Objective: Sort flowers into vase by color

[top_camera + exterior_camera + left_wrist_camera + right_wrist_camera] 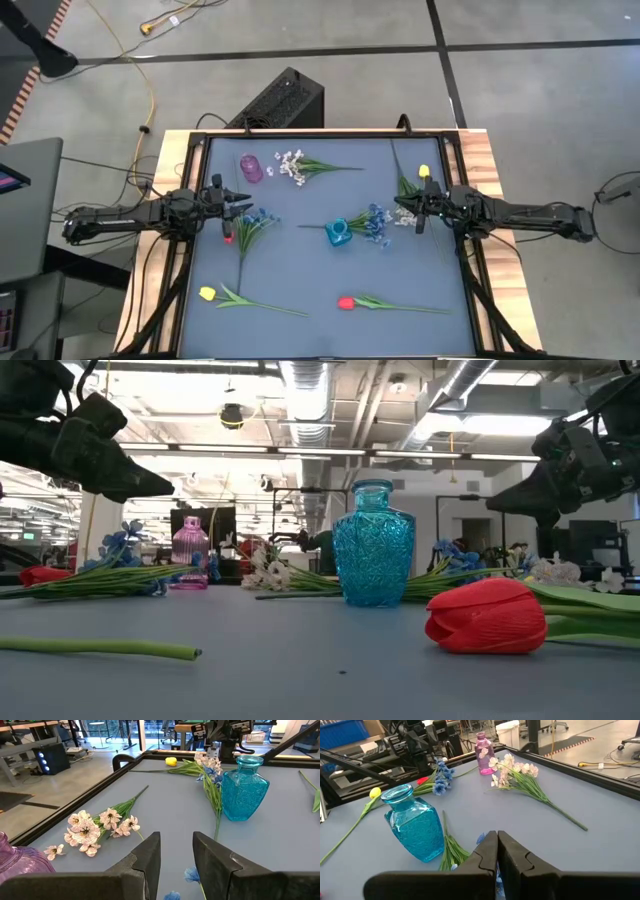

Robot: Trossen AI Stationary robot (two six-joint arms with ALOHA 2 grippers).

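A blue glass vase [338, 234] stands mid-table and a small purple vase [250, 168] at the far left. Flowers lie flat on the mat. A white sprig [295, 165] lies beside the purple vase, and a blue sprig [375, 222] beside the blue vase. Another blue sprig [255, 220] lies with a red tulip [228, 238] on the left. Yellow tulips [207, 293] [424, 171] lie near left and far right, and a red tulip [346, 302] near the front. My left gripper [176, 837] hovers open at the left edge. My right gripper [497, 834] hovers shut at the right edge.
A raised black frame [190, 200] borders the blue mat on all sides. A black box [285, 100] sits on the floor beyond the table's far edge. Bare mat lies between the blue vase and the two tulips near the front.
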